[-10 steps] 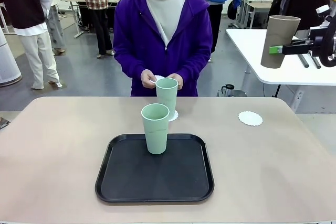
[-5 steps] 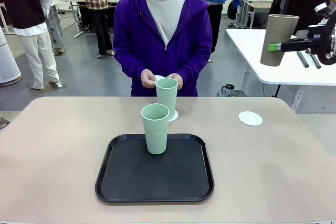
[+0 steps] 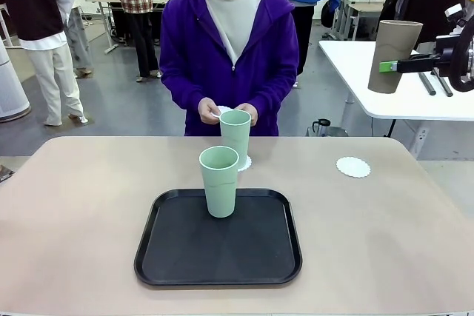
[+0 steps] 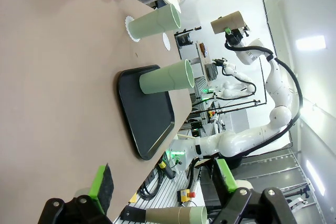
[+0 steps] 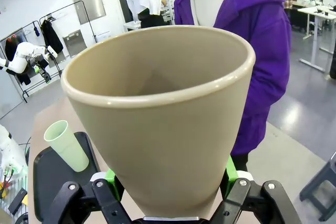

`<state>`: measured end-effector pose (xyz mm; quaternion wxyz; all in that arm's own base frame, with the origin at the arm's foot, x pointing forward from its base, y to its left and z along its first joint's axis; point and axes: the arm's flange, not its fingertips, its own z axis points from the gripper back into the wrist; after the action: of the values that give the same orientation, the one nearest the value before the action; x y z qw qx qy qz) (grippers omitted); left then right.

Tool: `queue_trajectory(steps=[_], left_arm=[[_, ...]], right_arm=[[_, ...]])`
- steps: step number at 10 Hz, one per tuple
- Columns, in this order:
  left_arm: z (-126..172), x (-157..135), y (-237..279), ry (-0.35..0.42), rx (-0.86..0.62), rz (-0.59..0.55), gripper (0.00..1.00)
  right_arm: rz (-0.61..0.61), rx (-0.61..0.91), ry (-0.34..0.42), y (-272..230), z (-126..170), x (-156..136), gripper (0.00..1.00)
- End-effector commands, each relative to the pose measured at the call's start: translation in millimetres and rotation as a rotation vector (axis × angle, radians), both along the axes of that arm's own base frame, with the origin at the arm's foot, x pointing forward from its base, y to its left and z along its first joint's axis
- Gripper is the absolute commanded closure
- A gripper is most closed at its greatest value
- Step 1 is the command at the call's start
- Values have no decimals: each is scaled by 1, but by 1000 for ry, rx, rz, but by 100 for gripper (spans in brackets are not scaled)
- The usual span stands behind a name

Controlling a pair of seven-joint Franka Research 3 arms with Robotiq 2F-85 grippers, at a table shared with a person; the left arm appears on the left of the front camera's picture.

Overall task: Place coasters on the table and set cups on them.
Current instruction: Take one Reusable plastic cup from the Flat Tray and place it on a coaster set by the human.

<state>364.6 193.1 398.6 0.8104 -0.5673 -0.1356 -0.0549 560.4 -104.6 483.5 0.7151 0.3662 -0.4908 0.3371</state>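
1. Right hand [image 5: 168, 190] grips brown cup [image 3: 395, 53], high at the bench's [image 3: 74, 205] right.
2. Left hand [image 4: 163, 178] wide apart, empty.
3. Green cup [image 3: 219, 181] on tray [image 3: 185, 257]; second green cup [image 3: 235, 137] on coaster [image 3: 245, 163]; spare coaster [image 3: 353, 166] bare.

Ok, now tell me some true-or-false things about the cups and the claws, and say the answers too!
1. The right claw holds the brown cup up in the air. True.
2. Both green cups stand on the black tray. False: one green cup stands on it; the other green cup is on a coaster beyond it.
3. A bare coaster lies on the right side of the table. True.
4. The left claw grips a green cup. False: it is open and holds nothing.
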Motion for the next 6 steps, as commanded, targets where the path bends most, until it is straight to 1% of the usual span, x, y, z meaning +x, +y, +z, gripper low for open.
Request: queue_trajectory(steps=[1,3,4,6], left_arm=[[1,-1,2,-20,-7,-8,0],[1,-1,2,-20,-7,-8,0],[1,-1,2,-20,-7,-8,0],[1,-1,2,-20,-7,-8,0]], right_arm=[[0,0,0,0,0,0,17],[75,-30,-115,-1,-45,12,17],[98,-32,-148,2,-62,15,17],[133,-36,-168,5,-91,21,17]])
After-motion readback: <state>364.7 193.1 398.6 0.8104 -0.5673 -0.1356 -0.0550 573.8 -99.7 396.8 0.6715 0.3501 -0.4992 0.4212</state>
